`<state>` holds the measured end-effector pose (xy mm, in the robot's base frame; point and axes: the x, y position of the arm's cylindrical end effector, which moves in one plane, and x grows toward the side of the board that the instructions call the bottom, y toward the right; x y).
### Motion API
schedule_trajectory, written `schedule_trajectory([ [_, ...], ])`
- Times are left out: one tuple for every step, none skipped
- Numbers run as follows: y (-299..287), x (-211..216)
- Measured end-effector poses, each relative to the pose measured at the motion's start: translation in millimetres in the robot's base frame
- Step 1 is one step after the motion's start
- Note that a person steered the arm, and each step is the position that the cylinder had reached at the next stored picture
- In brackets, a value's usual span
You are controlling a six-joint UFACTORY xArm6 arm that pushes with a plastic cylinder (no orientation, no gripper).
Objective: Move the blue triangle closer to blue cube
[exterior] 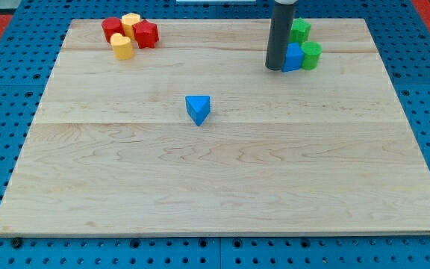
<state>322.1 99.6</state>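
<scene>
My tip [275,69] rests on the bench [222,194] in the upper right of the frame, touching or just beside the left face of the blue cube [293,57]. I carry no fingers, only a rod, so there is nothing to spread or press together. The blue triangle [198,109] lies alone near the centre of the frame, well apart from the cube. Two green blocks [305,43] crowd the cube's right and upper sides. A cluster of red blocks [130,31] and yellow blocks [126,35] sits in the upper left.

Procedure, as I judge it: circle to the triangle's lower-left side without nudging the cube, then push along the line toward the cube. Keep contact centred, or the triangle may rotate and slip off.
</scene>
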Motion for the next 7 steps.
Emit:
schedule_trajectory([
  [2.5,-0.4],
  [36.5,-1.6],
  [55.5,-24.3],
  [34.4,53.2],
  [-49.1,154.4],
  [-173.1,146.9],
  [-162.2,96.0],
])
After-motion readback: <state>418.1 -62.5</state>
